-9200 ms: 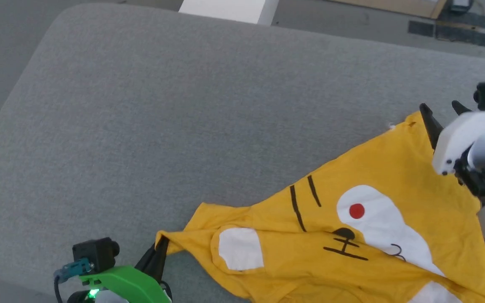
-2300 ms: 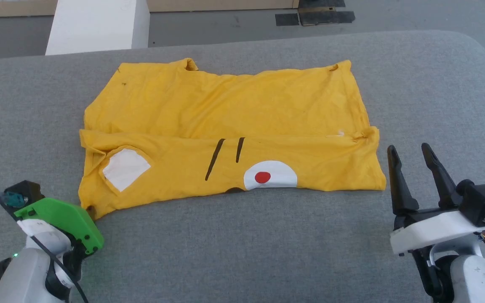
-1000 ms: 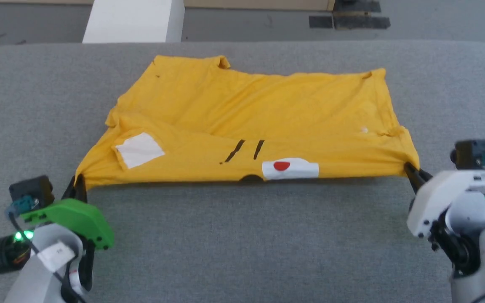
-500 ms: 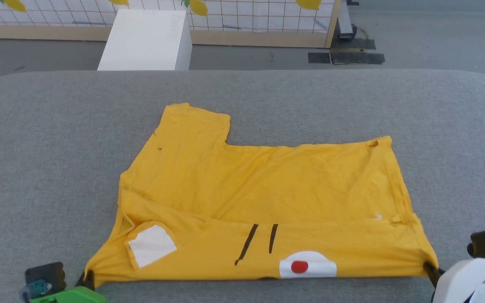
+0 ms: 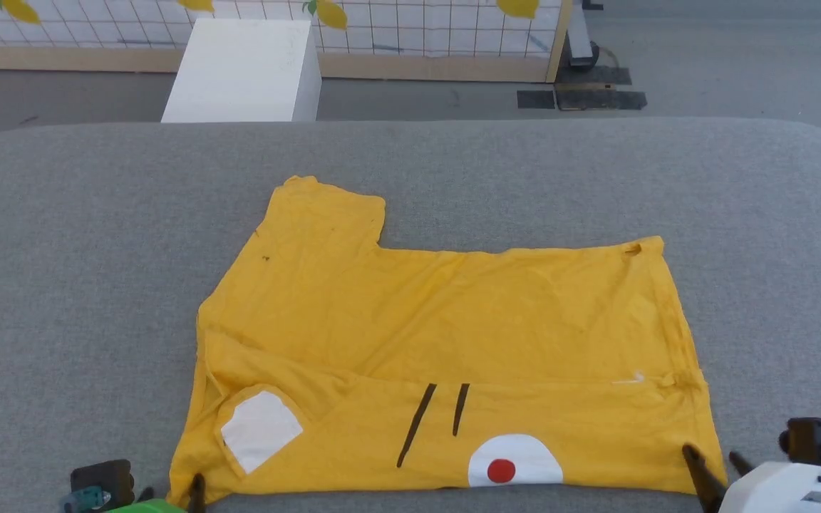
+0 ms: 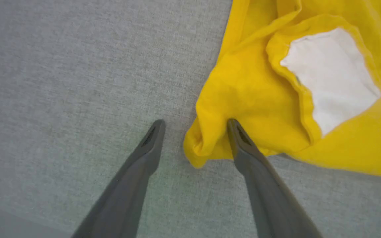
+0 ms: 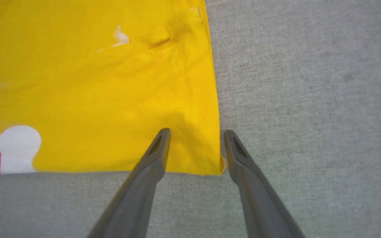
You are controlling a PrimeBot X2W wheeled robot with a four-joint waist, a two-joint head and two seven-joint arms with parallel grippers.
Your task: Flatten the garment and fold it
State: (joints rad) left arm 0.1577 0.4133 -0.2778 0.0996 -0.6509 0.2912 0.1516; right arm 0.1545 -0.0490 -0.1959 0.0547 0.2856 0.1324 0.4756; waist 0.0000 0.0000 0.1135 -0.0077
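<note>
We see the yellow T-shirt (image 5: 453,320) lying spread on the grey worktop (image 5: 97,249), in its near middle part. Its near edge runs close to the bottom of the head view. The body lies mostly flat with light wrinkles, and one short sleeve (image 5: 328,214) sticks out at the far left corner. A near strip of the shirt is folded over the rest, and it shows part of the print: a white patch (image 5: 259,431) at the left, two slanted black lines (image 5: 417,424) in the middle, and a white half-round with a red dot (image 5: 502,470) at the edge.

Our left hand (image 6: 195,121) is at the shirt's near left corner with its fingers spread wide and gripping nothing. The bunched corner lies between them. In the left wrist view the finger (image 6: 243,152) on the right touches the cloth and the other is over bare worktop.

Our right hand (image 7: 197,131) is at the near right corner, also spread wide and holding nothing. In the right wrist view one finger (image 7: 154,155) lies over the shirt and the other is just past the side hem, over the worktop.

Beyond the worktop a white box (image 5: 243,71) stands on the floor (image 5: 738,57). Behind it is a white grid wall (image 5: 417,28) with lemon pictures (image 5: 332,13), and dark mats (image 5: 581,100) lie nearby.
</note>
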